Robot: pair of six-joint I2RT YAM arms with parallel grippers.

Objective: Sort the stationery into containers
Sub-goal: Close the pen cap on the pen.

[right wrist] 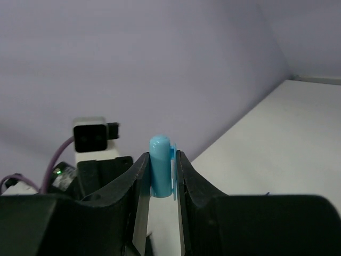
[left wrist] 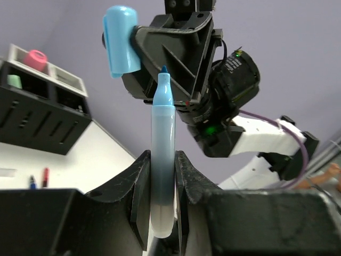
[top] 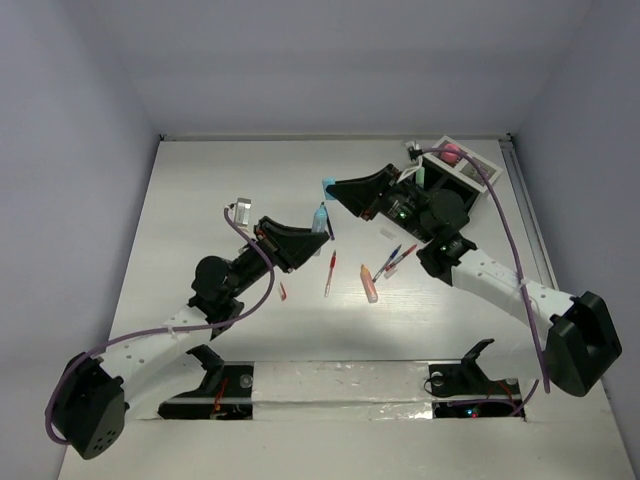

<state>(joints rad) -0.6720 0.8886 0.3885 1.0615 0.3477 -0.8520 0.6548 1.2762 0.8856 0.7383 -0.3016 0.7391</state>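
My left gripper (left wrist: 160, 160) is shut on an uncapped teal marker (left wrist: 161, 160), tip up; the marker also shows in the top view (top: 320, 218). My right gripper (right wrist: 161, 160) is shut on the marker's blue cap (right wrist: 160, 165), held just above and left of the tip in the left wrist view (left wrist: 121, 38); the cap also shows in the top view (top: 328, 186). The black and white organizer (top: 468, 176) stands at the back right with a pink-capped bottle (top: 451, 154) in it. On the table lie a red pen (top: 329, 274), a peach marker (top: 369, 284), and red and blue pens (top: 397, 258).
A small clear block (top: 242, 208) lies on the table right of my left gripper. A short red piece (top: 283, 291) lies near the left arm. Purple cables run along both arms. The table's near edge holds the arm bases.
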